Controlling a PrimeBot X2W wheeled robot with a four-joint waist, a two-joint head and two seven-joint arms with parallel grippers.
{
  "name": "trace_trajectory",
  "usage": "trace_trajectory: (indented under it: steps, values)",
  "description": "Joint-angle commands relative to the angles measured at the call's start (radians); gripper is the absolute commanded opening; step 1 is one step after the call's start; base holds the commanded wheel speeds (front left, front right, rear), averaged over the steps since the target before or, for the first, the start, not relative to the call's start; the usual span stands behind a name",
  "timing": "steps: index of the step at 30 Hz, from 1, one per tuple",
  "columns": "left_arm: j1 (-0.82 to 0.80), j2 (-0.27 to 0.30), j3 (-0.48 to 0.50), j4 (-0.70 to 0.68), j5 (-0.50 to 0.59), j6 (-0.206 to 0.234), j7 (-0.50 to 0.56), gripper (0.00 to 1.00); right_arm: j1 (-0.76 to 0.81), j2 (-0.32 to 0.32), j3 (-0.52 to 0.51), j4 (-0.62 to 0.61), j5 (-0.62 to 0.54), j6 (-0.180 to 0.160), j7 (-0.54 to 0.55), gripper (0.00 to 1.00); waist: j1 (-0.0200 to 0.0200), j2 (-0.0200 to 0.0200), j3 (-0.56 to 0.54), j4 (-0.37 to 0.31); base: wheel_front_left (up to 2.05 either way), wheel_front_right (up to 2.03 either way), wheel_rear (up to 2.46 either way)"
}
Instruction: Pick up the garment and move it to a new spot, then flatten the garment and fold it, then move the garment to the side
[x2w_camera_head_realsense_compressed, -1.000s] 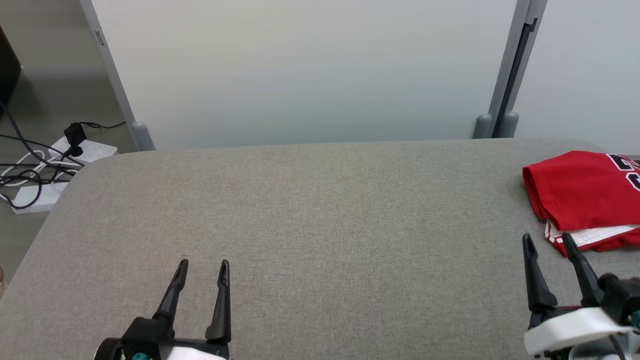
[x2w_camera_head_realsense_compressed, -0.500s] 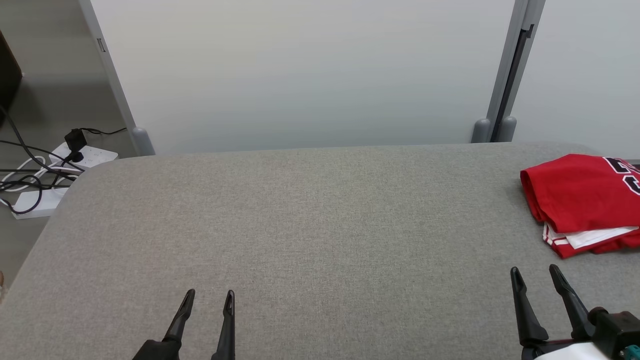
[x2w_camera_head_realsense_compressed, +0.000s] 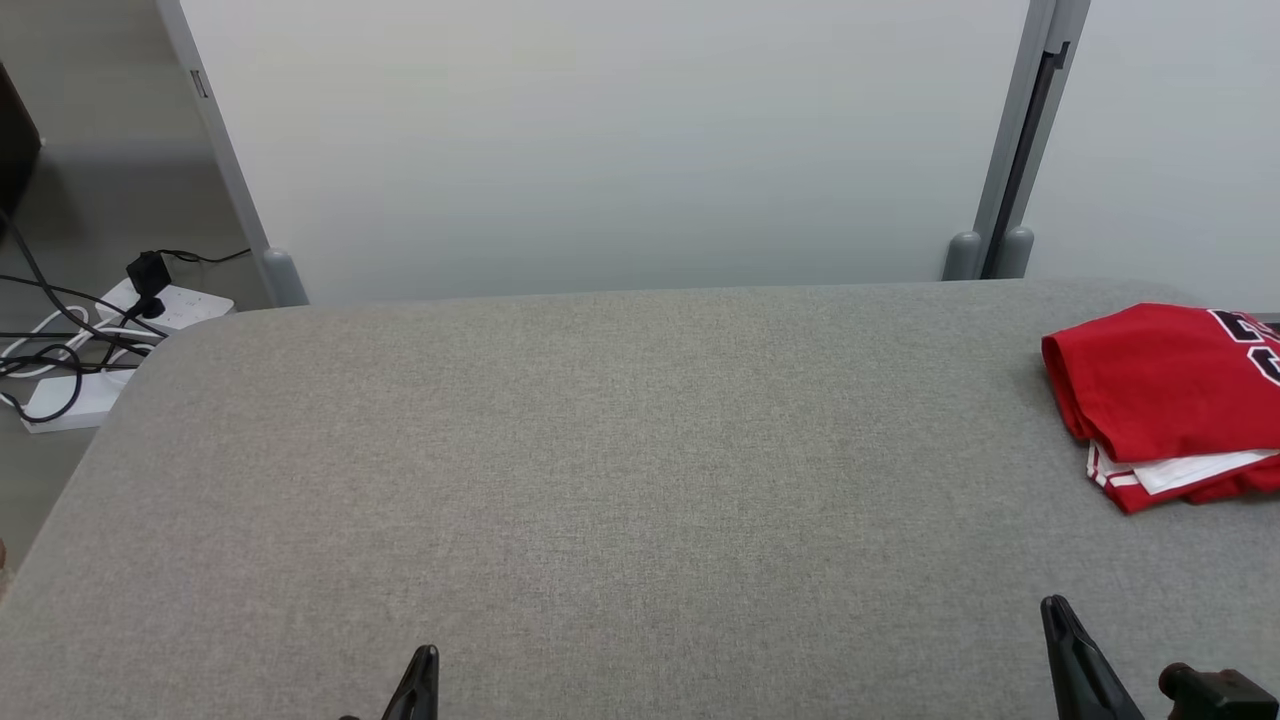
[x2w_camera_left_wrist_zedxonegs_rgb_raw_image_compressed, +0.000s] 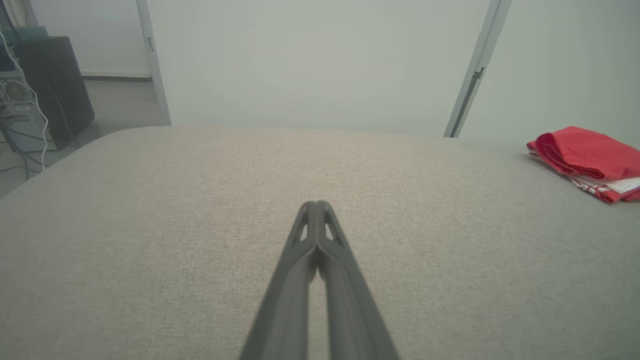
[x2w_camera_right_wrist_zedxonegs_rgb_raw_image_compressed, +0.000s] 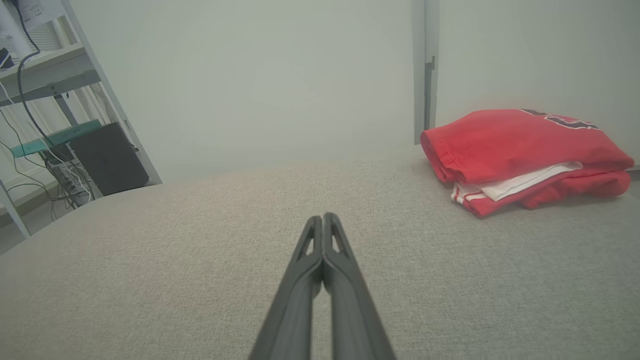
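The garment (x2w_camera_head_realsense_compressed: 1165, 390), a red jersey with white trim and dark lettering, lies folded at the right edge of the grey table (x2w_camera_head_realsense_compressed: 620, 460); it also appears in the left wrist view (x2w_camera_left_wrist_zedxonegs_rgb_raw_image_compressed: 587, 157) and the right wrist view (x2w_camera_right_wrist_zedxonegs_rgb_raw_image_compressed: 520, 150). My left gripper (x2w_camera_left_wrist_zedxonegs_rgb_raw_image_compressed: 316, 204) is shut with nothing in it, low at the table's front; its tip (x2w_camera_head_realsense_compressed: 425, 655) peeks over the head view's bottom edge. My right gripper (x2w_camera_right_wrist_zedxonegs_rgb_raw_image_compressed: 322, 216) is shut and empty too, near the front right (x2w_camera_head_realsense_compressed: 1052, 605), well short of the garment.
A pale partition wall (x2w_camera_head_realsense_compressed: 620, 140) stands behind the table, with a grey post (x2w_camera_head_realsense_compressed: 1010, 150) at the back right. On the floor to the left lie a white power strip and dark cables (x2w_camera_head_realsense_compressed: 90, 340). A shelf and a dark box (x2w_camera_right_wrist_zedxonegs_rgb_raw_image_compressed: 107, 160) stand at the left.
Both grippers have drawn back toward the table's front edge and gone from open to shut. The right gripper has moved away from the garment, which lies as before.
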Motion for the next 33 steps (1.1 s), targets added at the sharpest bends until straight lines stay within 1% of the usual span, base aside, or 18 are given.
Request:
trace_trajectory:
  steps: [1, 3, 5, 7, 33]
  values:
    - [-0.036, 0.0, 0.013, -0.023, -0.034, -0.008, 0.007, 0.0, -0.033, -0.011, -0.008, -0.025, 0.034, 0.0, 0.01, 0.0, 0.0019, 0.0, 0.001, 0.0, 0.0, 0.0, 0.0]
    - [-0.04, 0.0, 0.018, -0.023, -0.057, -0.011, 0.013, 0.0, -0.035, -0.011, -0.01, -0.026, 0.056, 0.0, 0.016, 0.0, 0.002, 0.0, 0.003, 0.0, 0.0, 0.0, 0.0]
    - [-0.043, 0.001, 0.022, -0.023, -0.079, -0.014, 0.019, 0.0, -0.038, -0.01, -0.013, -0.026, 0.078, 0.0, 0.022, 0.0, 0.0006, 0.0, 0.006, 0.001, 0.0, 0.0, 0.0]
    - [-0.048, 0.001, 0.027, -0.022, -0.102, -0.017, 0.024, 0.0, -0.042, -0.009, -0.015, -0.025, 0.1, 0.0, 0.027, 0.0, 0.0001, 0.0, 0.009, 0.001, 0.0, 0.0, 0.0]
    - [-0.104, 0.001, 0.088, -0.01, -0.396, -0.055, 0.099, 0.0, -0.084, -0.001, -0.047, -0.019, 0.382, 0.001, 0.101, 0.0, 0.0, 0.0, 0.038, 0.004, 0.0, 0.0, 0.0]
